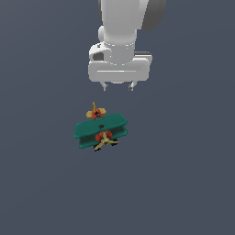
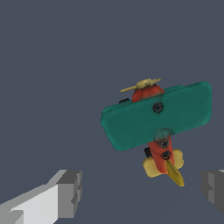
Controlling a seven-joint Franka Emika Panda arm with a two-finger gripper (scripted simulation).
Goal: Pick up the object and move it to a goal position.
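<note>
Hovering above the tabletop (image 1: 41,193), my pincer (image 1: 118,86) stands wide, empty, touching nothing.

Item: biplane (image 1: 100,130), one, sitting upright on the tabletop, below the pincer and a little toward the exterior view's left. Not yet between my fingers (image 2: 70,192); in the wrist view it lies ahead of them, clear of both.

Parts: two green wings stacked, red body running through them, yellow propeller (image 2: 142,84) at the nose, yellow tail (image 2: 162,166) at the other end, small black wheels just showing under the body.

Handling, by judgement: light, rigid, probably smooth and a bit slick on the wing faces. Propeller and tail are thin and stick out; poor places to squeeze, likely to twist or slip.

Hold, by judgement: across the wing stack, pads on its front and rear long edges, near the body. That span looks about what my opening allows, so centring matters; a pad landing on top of the wing would push the toy over.
</note>
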